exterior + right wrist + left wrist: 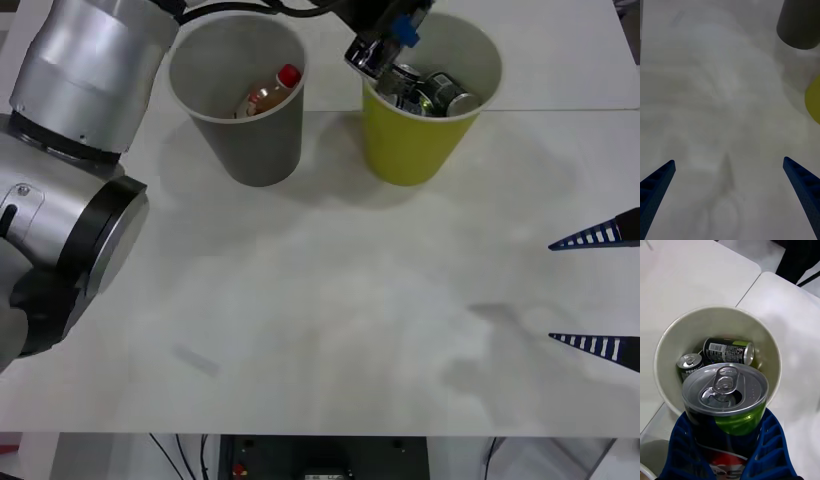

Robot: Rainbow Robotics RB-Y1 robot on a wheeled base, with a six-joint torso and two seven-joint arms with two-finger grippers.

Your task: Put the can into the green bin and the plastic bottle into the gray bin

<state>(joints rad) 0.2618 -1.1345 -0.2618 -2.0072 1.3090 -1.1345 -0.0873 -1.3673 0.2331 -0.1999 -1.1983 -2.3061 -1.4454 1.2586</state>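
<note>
My left gripper point(378, 55) hangs over the near-left rim of the green bin point(405, 150), shut on a can point(725, 397) with a silver top and a dark body. In the left wrist view that can sits upright between the blue fingers point(767, 442), just above the green bin's pale inside wall point(666, 348). Two other cans point(728, 351) lie at the bottom of it. The plastic bottle point(272, 93), red-capped, lies inside the gray bin point(250, 140). My right gripper point(552, 292) waits open at the table's right edge.
The two bins stand side by side at the back of the white table point(320, 320). In the right wrist view the gray bin point(799, 22) and the green bin point(814, 99) are well ahead of the open fingers.
</note>
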